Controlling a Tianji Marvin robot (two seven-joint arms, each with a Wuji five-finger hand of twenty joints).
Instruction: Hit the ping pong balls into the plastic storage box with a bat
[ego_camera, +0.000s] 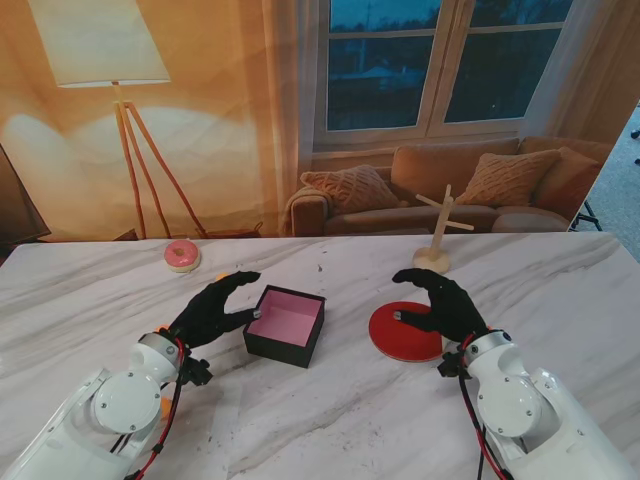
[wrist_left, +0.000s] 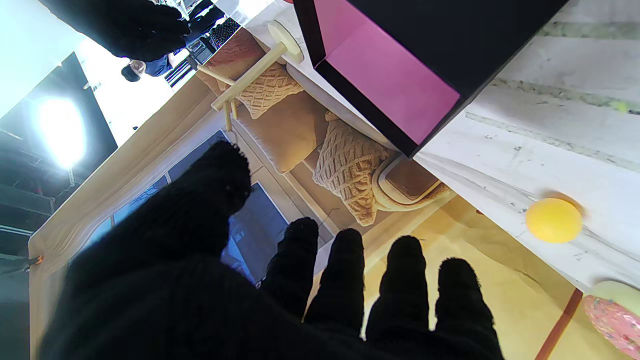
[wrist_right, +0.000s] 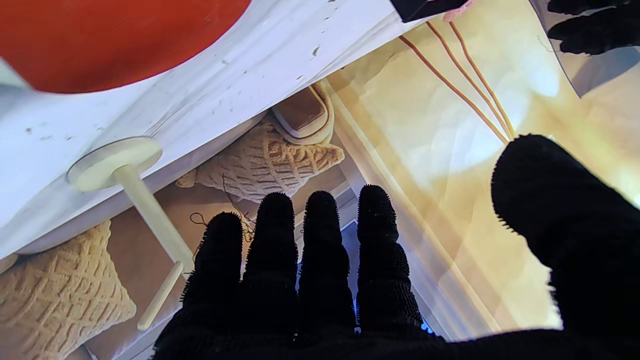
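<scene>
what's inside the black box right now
Nothing visible: the black box shows only its bare pink floor. The inner corner behind its nearest wall is hidden. A ping pong ball lies outside on the table.

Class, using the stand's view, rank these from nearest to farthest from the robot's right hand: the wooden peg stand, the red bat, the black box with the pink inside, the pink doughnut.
From the right hand:
1. Red bat, directly under the fingers.
2. Wooden peg stand, farther from me.
3. Black box, to its left, mid-table.
4. Pink doughnut, far left, near the table's back edge.
</scene>
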